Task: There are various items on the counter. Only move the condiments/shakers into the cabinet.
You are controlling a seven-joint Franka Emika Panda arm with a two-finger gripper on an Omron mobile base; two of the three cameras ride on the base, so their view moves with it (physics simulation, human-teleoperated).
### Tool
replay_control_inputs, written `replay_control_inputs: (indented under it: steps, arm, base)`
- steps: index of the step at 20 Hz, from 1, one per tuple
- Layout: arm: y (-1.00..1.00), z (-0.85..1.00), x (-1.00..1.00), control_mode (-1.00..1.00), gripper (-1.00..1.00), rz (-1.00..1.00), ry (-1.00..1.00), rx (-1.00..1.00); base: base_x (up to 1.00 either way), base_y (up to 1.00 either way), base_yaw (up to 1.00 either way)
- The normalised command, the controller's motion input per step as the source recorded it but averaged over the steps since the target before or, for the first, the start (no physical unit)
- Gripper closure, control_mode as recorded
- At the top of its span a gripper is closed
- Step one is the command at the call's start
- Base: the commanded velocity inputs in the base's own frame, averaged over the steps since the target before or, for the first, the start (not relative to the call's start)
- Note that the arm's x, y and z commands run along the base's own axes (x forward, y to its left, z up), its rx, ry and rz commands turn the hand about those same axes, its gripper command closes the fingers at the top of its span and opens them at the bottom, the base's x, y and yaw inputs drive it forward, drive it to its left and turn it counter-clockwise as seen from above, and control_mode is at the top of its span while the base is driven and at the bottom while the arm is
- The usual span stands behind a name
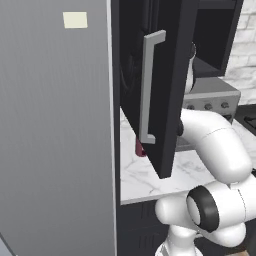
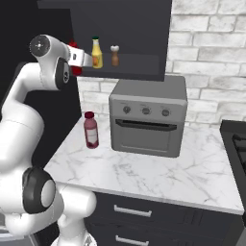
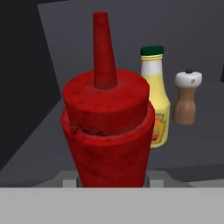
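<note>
My gripper (image 2: 77, 59) is shut on a red squeeze bottle (image 3: 107, 127) with a pointed nozzle, held upright at the left end of the open cabinet (image 2: 144, 72). Its red body (image 2: 73, 46) peeks out around the hand. I cannot tell whether its base touches the shelf. Further right on the same shelf stand a yellow bottle with a green cap (image 2: 97, 53) (image 3: 155, 103) and a brown shaker with a white top (image 2: 115, 55) (image 3: 187, 98). On the white marble counter (image 2: 158, 168) a dark red bottle with a pink label (image 2: 91, 129) stands upright, partly hidden by the door (image 1: 140, 148).
A silver toaster oven (image 2: 148, 117) with three knobs sits on the counter under the cabinet. The black cabinet door (image 1: 165, 100) with its grey bar handle (image 1: 149, 85) hangs open over the counter. A big grey panel (image 1: 55, 130) stands at left, a stove edge (image 2: 235, 144) at right.
</note>
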Motion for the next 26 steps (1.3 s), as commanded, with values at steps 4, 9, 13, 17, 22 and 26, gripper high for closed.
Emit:
replay_control_inputs:
  steps: [4, 9, 13, 17, 22, 26]
  arm:
    - [0.0, 0.24, 0.11, -1.0, 1.0, 0.0, 0.02, 0.0]
    - [0.0, 0.27, 0.0, -1.0, 1.0, 0.0, 0.0, 0.0]
    - [0.0, 0.02, 0.04, -1.0, 1.0, 0.0, 0.0, 0.0]
    - [0.0, 0.0, 0.18, -1.0, 1.0, 0.0, 0.0, 0.0]
    - [0.0, -0.06, 0.24, -1.0, 1.0, 0.0, 0.0, -0.02]
    - [0.0, -0.07, 0.25, -1.0, 1.0, 0.0, 0.0, -0.03]
  base:
    - [0.0, 0.0, 0.0]
    - [0.0, 0.0, 0.0]
    - [0.0, 0.0, 0.0]
    - [0.0, 0.0, 0.0]
    - [0.0, 0.0, 0.0]
    - [0.0, 0.0, 0.0]
